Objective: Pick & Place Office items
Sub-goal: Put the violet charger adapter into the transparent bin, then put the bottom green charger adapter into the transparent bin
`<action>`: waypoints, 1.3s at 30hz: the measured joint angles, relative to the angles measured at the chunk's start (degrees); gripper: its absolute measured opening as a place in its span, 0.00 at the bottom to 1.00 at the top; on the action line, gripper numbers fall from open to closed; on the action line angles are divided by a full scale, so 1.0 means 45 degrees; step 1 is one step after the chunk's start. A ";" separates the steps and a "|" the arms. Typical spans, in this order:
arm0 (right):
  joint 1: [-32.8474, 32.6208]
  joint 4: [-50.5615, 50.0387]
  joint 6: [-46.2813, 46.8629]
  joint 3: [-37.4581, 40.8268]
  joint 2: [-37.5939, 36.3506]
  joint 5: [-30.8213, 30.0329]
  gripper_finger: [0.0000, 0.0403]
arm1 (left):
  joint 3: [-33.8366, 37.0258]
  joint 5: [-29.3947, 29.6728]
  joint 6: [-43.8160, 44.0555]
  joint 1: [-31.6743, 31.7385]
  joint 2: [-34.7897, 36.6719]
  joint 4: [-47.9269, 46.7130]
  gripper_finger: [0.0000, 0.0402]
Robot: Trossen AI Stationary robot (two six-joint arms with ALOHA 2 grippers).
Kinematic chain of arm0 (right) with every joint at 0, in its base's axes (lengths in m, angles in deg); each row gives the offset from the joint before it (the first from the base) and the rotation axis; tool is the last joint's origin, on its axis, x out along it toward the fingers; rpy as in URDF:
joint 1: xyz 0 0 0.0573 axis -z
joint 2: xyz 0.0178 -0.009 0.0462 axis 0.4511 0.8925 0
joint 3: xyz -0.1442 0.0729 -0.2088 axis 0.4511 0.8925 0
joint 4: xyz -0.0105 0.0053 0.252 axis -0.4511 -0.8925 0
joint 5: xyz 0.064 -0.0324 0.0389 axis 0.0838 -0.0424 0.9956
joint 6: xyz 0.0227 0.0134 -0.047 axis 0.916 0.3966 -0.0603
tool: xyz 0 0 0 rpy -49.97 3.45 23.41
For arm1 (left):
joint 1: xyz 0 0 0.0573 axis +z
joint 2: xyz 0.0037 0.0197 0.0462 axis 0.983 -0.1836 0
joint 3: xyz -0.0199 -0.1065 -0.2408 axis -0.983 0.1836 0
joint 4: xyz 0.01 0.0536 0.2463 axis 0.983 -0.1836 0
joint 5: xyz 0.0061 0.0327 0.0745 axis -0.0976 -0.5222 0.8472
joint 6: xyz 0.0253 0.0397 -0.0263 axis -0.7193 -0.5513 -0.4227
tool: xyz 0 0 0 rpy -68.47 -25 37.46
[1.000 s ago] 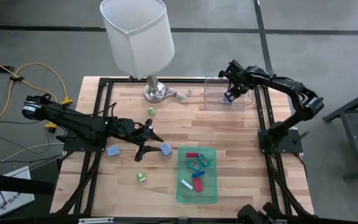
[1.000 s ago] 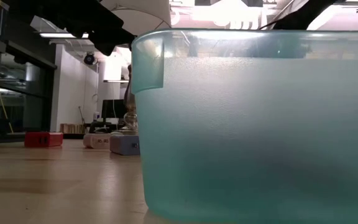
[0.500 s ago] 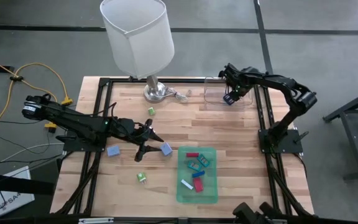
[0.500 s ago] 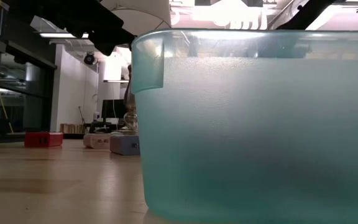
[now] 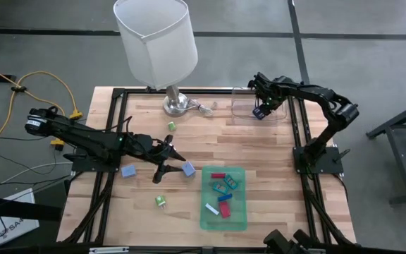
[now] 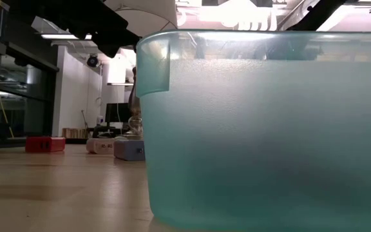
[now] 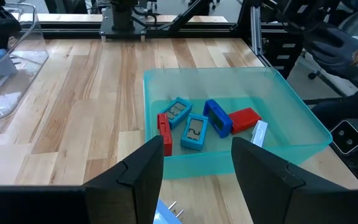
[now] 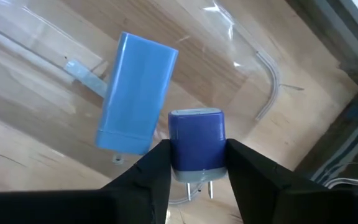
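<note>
My right gripper (image 5: pixel 261 111) reaches down into the clear container (image 5: pixel 242 107) at the table's far right, shut on a dark blue block with two metal prongs (image 8: pixel 196 146). A light blue block (image 8: pixel 137 93) lies flat on the container's floor beside it. The green tray (image 5: pixel 224 224) near the front holds several office items, red, blue, teal and white (image 7: pixel 204 124). My left gripper (image 5: pixel 168 166) hangs open left of the tray, and a grey-blue block (image 5: pixel 188 168) lies on the wood next to it. My right gripper pinches the dark blue block by two opposite sides (image 8: pixel 174 149) between its two fingers, which come from above and point down. The prongs (image 8: pixel 199 182) point back toward the gripper. The block is over the container's floor; whether it touches the floor I cannot tell.
A lamp with a white shade (image 5: pixel 154 39) stands at the far edge on a metal base (image 5: pixel 177 104). On the wood lie two small green pieces (image 5: pixel 170 125) (image 5: pixel 160 201) and a second grey-blue block (image 5: pixel 127 171). The tray's wall (image 6: pixel 269 129) fills the low view.
My right gripper has sunk a little into the clear container with the dark blue block still between its fingers.
</note>
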 joint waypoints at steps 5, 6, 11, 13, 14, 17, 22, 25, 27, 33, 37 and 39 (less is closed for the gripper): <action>0.0000 -0.0004 0.0003 0.0000 0.0000 0.0171 0.36 | 0.0000 -0.0002 0.0000 0.0000 0.0000 0.0000 0.46; 0.0000 -0.0004 0.0005 0.0000 0.0000 0.0171 0.36 | 0.0004 -0.0005 0.0000 0.0000 -0.0001 0.0000 0.46; 0.0000 -0.0004 0.0005 0.0000 0.0000 0.0171 0.36 | 0.0000 -0.0005 0.0000 0.0000 -0.0002 0.0002 0.46; 0.0000 -0.0004 0.0005 0.0000 0.0000 0.0171 0.37 | 0.0000 -0.0002 0.0000 0.0000 -0.0002 -0.0003 0.46; 0.0000 -0.0004 0.0005 0.0000 0.0000 0.0171 0.37 | 0.0002 -0.0005 0.0000 0.0000 0.0000 0.0002 0.46; 0.0000 -0.0004 0.0005 0.0000 0.0000 0.0171 0.39 | 0.0000 -0.0005 0.0000 0.0000 0.0001 0.0002 0.46; 0.0000 -0.0004 0.0006 0.0000 -0.0005 0.0171 0.39 | 0.0001 -0.0003 0.0001 0.0000 -0.0001 0.0002 0.46; 0.0000 -0.0004 0.0010 0.0000 -0.0005 0.0171 0.39 | 0.0000 -0.0005 0.0000 0.0000 -0.0002 0.0001 0.46; 0.0000 -0.0002 0.0058 0.0000 -0.0005 0.0176 0.39 | 0.0000 0.0000 0.0000 0.0000 0.0002 0.0002 0.46; 0.0051 0.0010 0.0058 0.0000 -0.0289 0.0239 0.39 | 0.0000 -0.0005 0.0000 0.0000 -0.0002 -0.0003 0.46; 0.0237 0.0019 0.0049 0.0000 -0.0838 0.0497 0.39 | 0.0000 -0.0004 0.0000 0.0000 -0.0002 0.0002 0.46; 0.0347 0.0032 0.0049 0.0000 -0.1213 0.1021 0.39 | 0.0000 -0.0005 0.0000 0.0000 -0.0002 0.0002 0.46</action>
